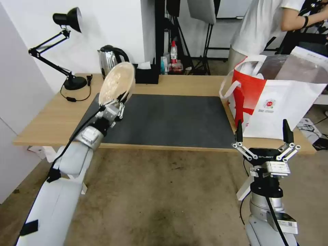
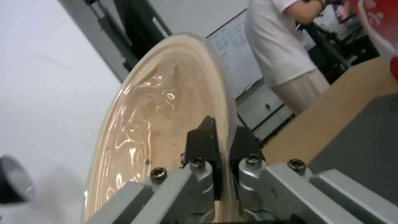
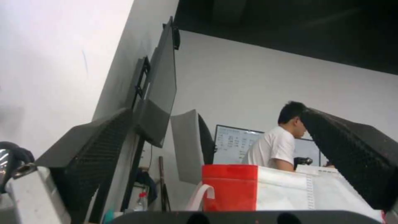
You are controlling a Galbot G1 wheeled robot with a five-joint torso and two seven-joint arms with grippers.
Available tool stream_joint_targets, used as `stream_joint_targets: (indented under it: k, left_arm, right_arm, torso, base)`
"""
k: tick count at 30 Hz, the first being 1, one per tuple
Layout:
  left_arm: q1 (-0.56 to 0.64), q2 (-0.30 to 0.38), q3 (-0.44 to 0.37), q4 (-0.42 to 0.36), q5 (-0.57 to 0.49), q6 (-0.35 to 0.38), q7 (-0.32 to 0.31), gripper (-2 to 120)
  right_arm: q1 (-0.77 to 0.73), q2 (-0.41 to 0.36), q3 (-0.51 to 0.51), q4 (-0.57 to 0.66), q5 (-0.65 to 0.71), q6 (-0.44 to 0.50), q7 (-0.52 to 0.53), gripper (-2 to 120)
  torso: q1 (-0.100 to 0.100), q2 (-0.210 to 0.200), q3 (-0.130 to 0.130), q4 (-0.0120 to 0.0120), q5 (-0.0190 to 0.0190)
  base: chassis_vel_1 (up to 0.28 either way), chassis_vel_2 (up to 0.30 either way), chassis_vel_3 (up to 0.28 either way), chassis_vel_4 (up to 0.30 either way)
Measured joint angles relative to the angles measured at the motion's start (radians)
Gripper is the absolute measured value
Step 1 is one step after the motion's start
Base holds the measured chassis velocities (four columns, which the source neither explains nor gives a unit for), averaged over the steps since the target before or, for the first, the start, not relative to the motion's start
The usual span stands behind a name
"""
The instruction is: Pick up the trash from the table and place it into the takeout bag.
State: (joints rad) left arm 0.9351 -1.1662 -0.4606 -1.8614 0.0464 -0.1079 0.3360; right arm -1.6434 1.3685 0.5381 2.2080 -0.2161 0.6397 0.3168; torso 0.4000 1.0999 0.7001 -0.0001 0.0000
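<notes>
While the table (image 1: 44, 119) bears a kettle (image 1: 109, 59), walls stand white.

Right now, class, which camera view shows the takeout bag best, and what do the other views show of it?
The head view: the whole takeout bag stands on the table's right end, red panel, handles and logo visible. The right wrist view shows its upper part between the open right claw's fingers. The left wrist view catches a red-and-white sliver at the edge.

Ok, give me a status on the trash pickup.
Done: cannot tell what is already inside the takeout bag. In hand: the left pincer holds the shallow beige bowl tilted above the table. Left: bagging that bowl. The right pincer hangs open before the bag.
</notes>
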Motion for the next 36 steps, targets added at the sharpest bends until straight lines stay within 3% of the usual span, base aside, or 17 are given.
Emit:
stream_joint_targets:
  k: [9, 23, 36]
  left_arm:
    - [-0.218, -0.003, 0.148, 0.087, -0.020, 0.013, 0.000, 0]
    - [-0.430, -0.065, 0.346, 0.183, -0.017, 0.015, 0.001, 0]
    - [-0.594, -0.114, 0.469, 0.276, -0.018, 0.014, -0.002, 0]
  right_arm:
    - [-0.013, 0.035, 0.007, 0.002, -0.027, 0.002, -0.001, 100]
    - [-0.062, 0.038, 0.047, 0.022, -0.027, 0.069, -0.064, 100]
    - [-0.094, 0.055, 0.058, 0.032, -0.026, 0.116, -0.110, 100]
  torso:
    - [0.000, 0.000, 0.000, 0.0000, 0.0001]
    - [0.000, 0.000, 0.000, 0.0000, 0.0001]
    - [0.000, 0.000, 0.000, -0.0001, 0.0001]
  base:
    - [0.000, 0.000, 0.000, 0.000]
    - [0.000, 0.000, 0.000, 0.000]
    - [0.000, 0.000, 0.000, 0.000]
